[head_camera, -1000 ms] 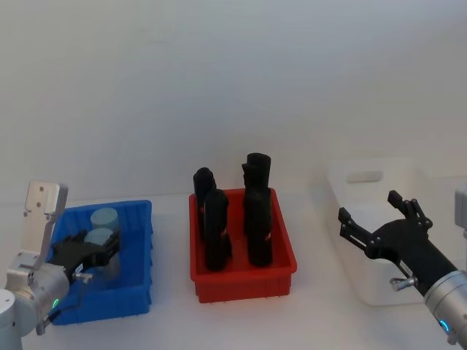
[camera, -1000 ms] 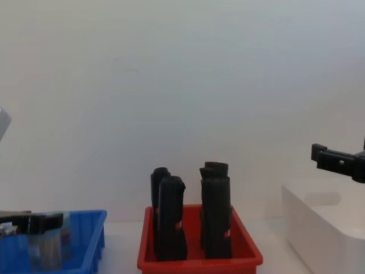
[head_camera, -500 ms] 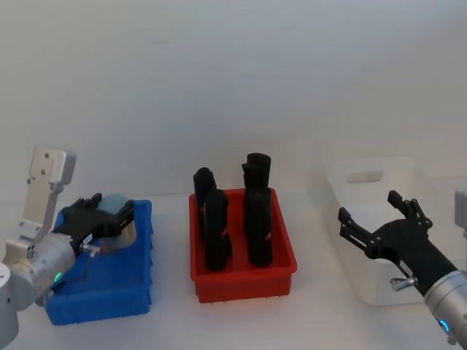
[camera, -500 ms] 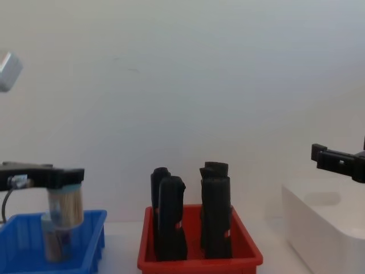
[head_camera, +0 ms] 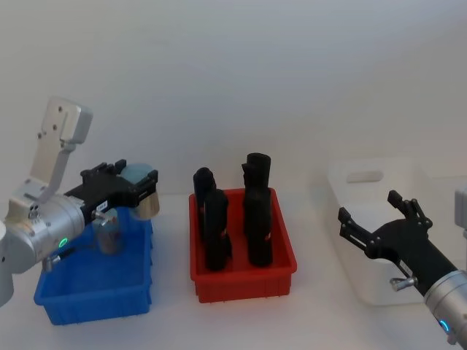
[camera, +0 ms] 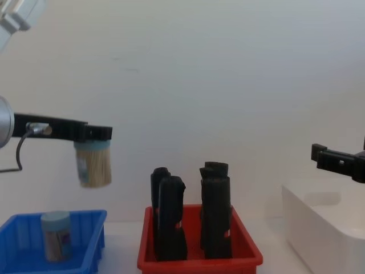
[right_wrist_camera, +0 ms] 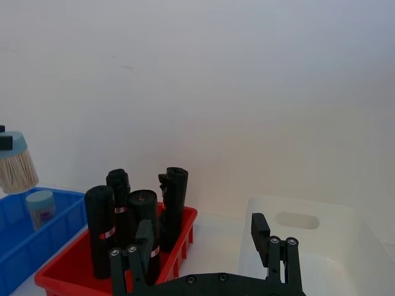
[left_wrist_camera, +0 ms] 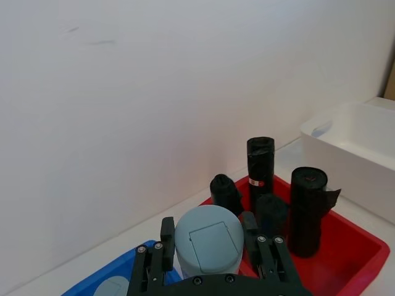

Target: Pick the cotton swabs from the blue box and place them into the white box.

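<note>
In the head view the left claw [head_camera: 133,189] grips the first jar [head_camera: 148,206] up in the air, just left of the red bin [head_camera: 244,281]. The blue box [head_camera: 95,302] sits left of the red bin, and the second jar [head_camera: 109,233] stands inside it. The white box [head_camera: 412,175] is right of the red bin. The right claw [head_camera: 371,208] hangs there too, spread wide and holding nothing. In the left wrist view the fingers [left_wrist_camera: 250,225] squeeze the first jar's lid, with the red bin and its black rolls [left_wrist_camera: 308,209] just past it. In the right wrist view the first jar floats left of the red bin, over the blue box. In the chest view it hangs higher than the black rolls. I think one jar is lifted out. It must cross over the red bin into the white box, and then the second jar must follow.
</note>
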{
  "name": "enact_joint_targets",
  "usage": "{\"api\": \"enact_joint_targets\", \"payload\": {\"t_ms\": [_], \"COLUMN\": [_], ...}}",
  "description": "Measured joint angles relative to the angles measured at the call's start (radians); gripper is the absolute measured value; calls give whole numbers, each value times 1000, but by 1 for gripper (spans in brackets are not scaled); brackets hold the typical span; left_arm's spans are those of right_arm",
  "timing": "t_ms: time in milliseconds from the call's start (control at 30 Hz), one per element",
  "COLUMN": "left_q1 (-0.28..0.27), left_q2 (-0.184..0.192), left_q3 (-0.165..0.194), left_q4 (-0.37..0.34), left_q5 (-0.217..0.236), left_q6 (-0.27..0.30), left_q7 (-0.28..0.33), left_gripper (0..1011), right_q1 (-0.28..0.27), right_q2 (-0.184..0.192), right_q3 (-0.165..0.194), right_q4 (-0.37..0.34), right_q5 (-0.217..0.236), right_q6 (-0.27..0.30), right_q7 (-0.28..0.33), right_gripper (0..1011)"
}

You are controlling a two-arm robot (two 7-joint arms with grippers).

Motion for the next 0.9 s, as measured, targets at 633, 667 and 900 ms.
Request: {"api": "enact_joint_targets", "payload": {"t_ms": [633,667,900], "left_q1": [-84,-89,-105], "left_q2": [-14,-16,-21], "left_q3": [8,9,14], "left_q4": [-62,-64,-70], "left_q5": [-8,-11,-18], "left_q6": [144,152,172], "left_q7": [-158,-170,-203], "left_gripper": [653,653,653], "right_q1": [0,0,0], "right_q2": [0,0,0], "right_q3": [0,0,0], "right_q4": [0,0,0], "right_q5": [0,0,0], "right_q6": [0,0,0], "right_q7": [0,0,0], "right_gripper": [1002,1002,1002]}}
